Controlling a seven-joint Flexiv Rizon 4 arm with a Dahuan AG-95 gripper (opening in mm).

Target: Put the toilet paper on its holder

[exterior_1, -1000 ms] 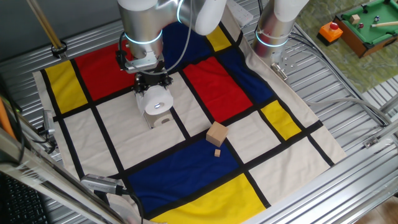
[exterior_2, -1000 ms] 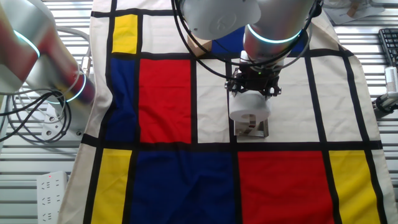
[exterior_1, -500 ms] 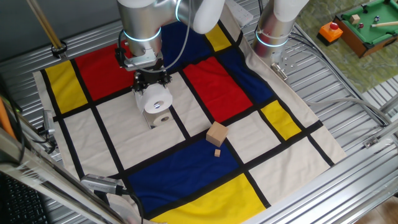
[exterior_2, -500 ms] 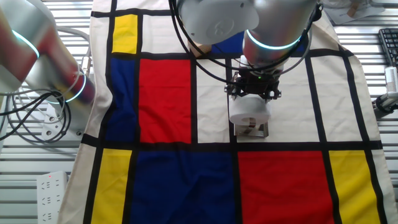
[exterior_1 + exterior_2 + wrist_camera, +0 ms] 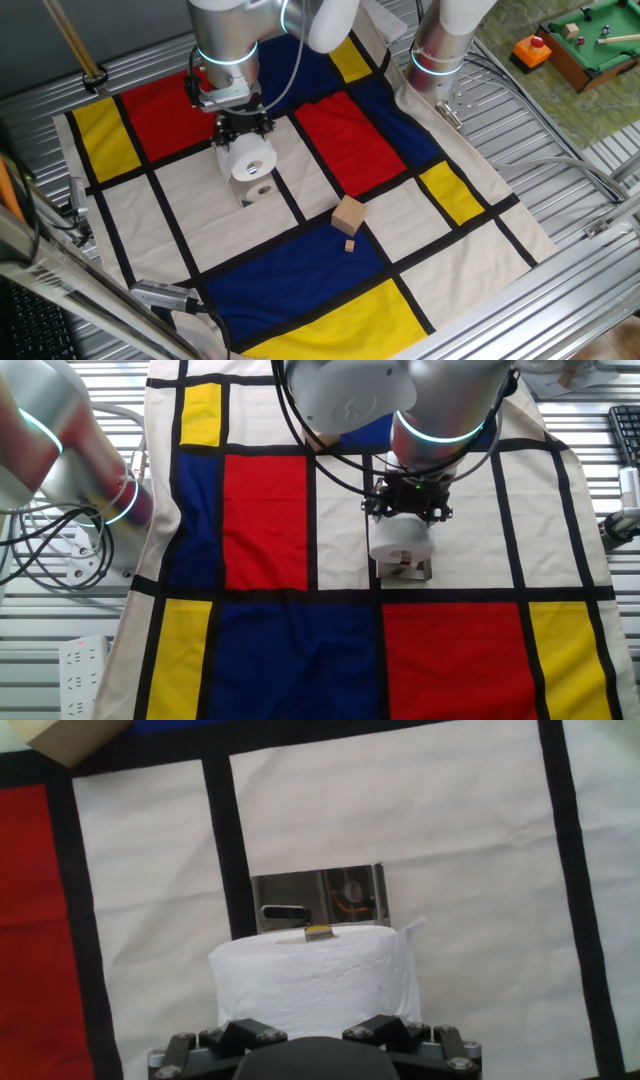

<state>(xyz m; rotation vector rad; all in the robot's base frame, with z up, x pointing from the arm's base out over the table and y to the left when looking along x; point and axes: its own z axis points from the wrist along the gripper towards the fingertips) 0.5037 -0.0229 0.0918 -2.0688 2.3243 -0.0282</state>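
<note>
The jaws of the gripper (image 5: 243, 134) are clamping the toilet paper (image 5: 251, 158) by its sides, holding it directly over the holder (image 5: 318, 902). In the hand view, the rod tip (image 5: 318, 931) is showing just at the roll's far edge, and the shiny base plate is lying flat on a white panel of the colour-block cloth (image 5: 265, 490) covering the counter. A tan wooden cube (image 5: 348, 215) is sitting well apart.
</note>
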